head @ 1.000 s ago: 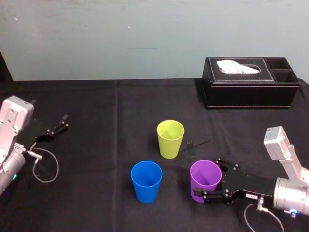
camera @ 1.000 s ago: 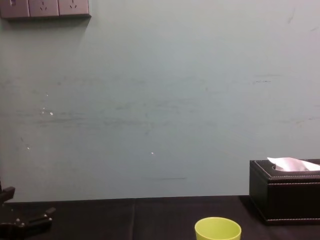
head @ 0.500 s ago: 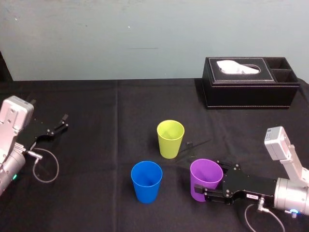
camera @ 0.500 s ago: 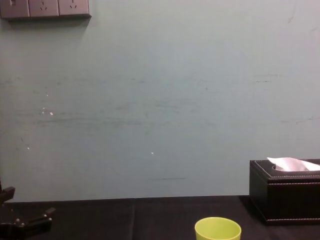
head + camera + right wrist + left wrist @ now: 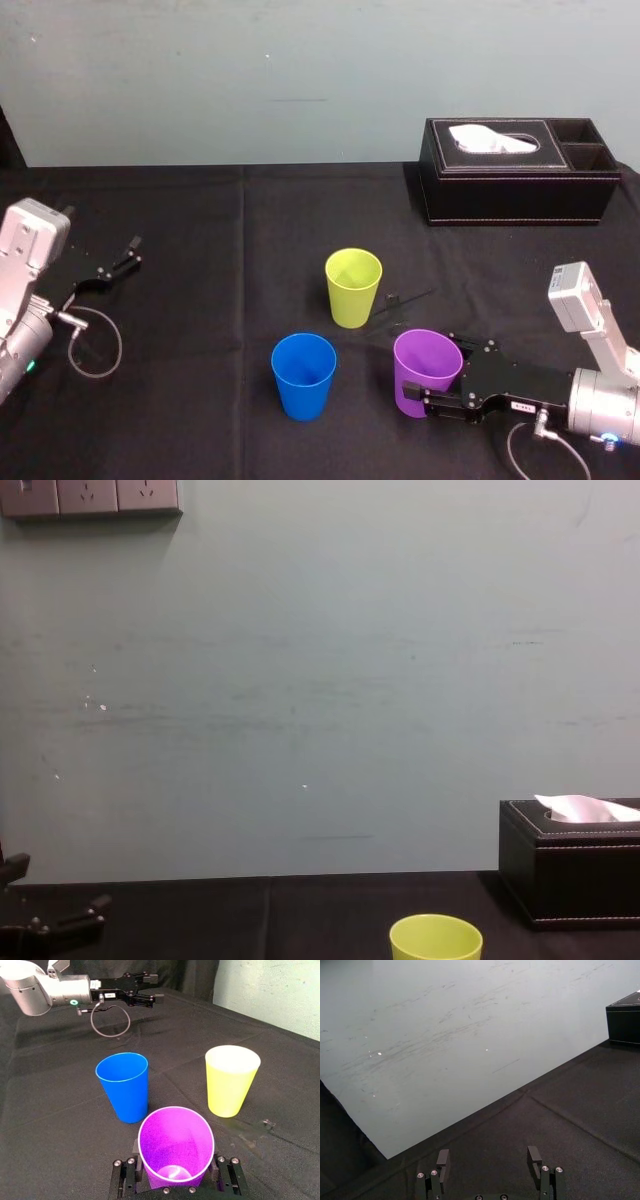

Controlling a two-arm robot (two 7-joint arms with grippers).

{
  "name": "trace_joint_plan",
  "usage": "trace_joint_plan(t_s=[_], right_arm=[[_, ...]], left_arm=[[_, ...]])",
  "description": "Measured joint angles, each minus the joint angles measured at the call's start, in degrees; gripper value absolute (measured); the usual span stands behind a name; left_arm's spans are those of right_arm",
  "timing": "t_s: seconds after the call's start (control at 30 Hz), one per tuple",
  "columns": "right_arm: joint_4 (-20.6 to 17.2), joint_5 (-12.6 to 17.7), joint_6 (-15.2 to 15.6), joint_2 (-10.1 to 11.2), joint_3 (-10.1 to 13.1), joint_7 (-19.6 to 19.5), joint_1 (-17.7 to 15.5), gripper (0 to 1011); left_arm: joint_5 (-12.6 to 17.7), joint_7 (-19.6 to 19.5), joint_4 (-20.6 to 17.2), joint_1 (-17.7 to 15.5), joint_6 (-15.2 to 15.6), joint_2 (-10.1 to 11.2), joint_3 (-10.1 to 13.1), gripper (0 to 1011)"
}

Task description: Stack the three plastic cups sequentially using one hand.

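Head, chest and both wrist views of a table (image 5: pixel 200 330) covered in black cloth, with 3 plastic cups and 2 arms.

The right gripper (image 5: pixel 435 372) reaches in low from the right edge, near the front of the table. Its 2 fingers (image 5: pixel 224 1172) sit on opposite sides of the purple cup (image 5: pixel 415 390) and press its lower wall, so the gripper holds this cup. In the right wrist view the purple cup (image 5: pixel 176 1145) shows its open mouth, with the right gripper (image 5: pixel 175 1176) around it. In the head view the cup leans slightly, rim toward the arm. Whether its base touches the cloth cannot be told.

The blue cup (image 5: pixel 303 378) stands upright, mouth up, just left of the purple cup and apart from it. The lime-green cup (image 5: pixel 353 288) stands upright behind both, farther from the robot, touching neither. The right wrist view shows the blue cup (image 5: pixel 124 1087) and the lime-green cup (image 5: pixel 231 1080) well apart. The chest view shows the rim of the lime-green cup (image 5: pixel 436 938).

The left gripper (image 5: pixel 133 252) rests idle near the table's left edge, with its fingers (image 5: pixel 442 1159) spread apart and nothing between them.

A black tissue box (image 5: pixel 520 185) stands at the far right by the wall.
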Motion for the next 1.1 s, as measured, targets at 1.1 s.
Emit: trace_joint_plan(t_s=[1.1], right_arm=[[-10.7, 4.1, 10.4, 5.6, 1.1, -2.5, 4.7, 734]], left_arm=[[0.0, 0.0, 0.0, 0.0, 0.0, 0.0, 0.0, 1011]])
